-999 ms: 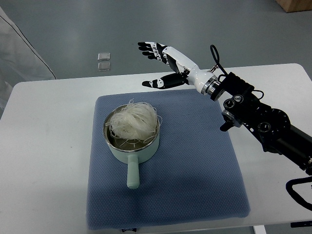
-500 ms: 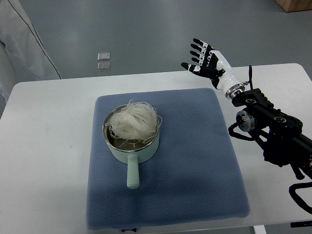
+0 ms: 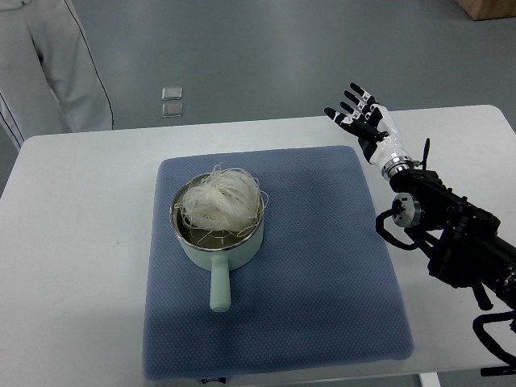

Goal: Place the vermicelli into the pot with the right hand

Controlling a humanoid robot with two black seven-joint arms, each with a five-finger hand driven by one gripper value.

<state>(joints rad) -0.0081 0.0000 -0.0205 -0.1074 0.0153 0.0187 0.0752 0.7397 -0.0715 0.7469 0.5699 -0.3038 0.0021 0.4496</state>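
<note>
Your vermicelli [image 3: 220, 201] sits as a loose pale nest inside the pot [image 3: 216, 234], heaped above the rim with a few strands trailing over the far edge. The pot stands upright on the left-centre of the blue mat [image 3: 322, 274], its handle [image 3: 218, 288] pointing straight toward your side of the table [image 3: 81, 266]; that handle is the pot's long axis, running near to far.

From the noodles, look right and toward the far edge: the right hand [image 3: 367, 121] hangs above the mat's far right corner, well apart from the pot, fingers [image 3: 355, 101] spread and holding nothing. Its dark forearm runs back to the picture's right edge. No left arm shows, so the right hand is the only one in reach.

Judging from how things lie, the placing looks done: nothing of the vermicelli is left on the mat or the table. If you want a tidier result, the pot lies to the hand's left and nearer you. A person's trouser legs [image 3: 48, 64] stand beyond the table's far left corner.
</note>
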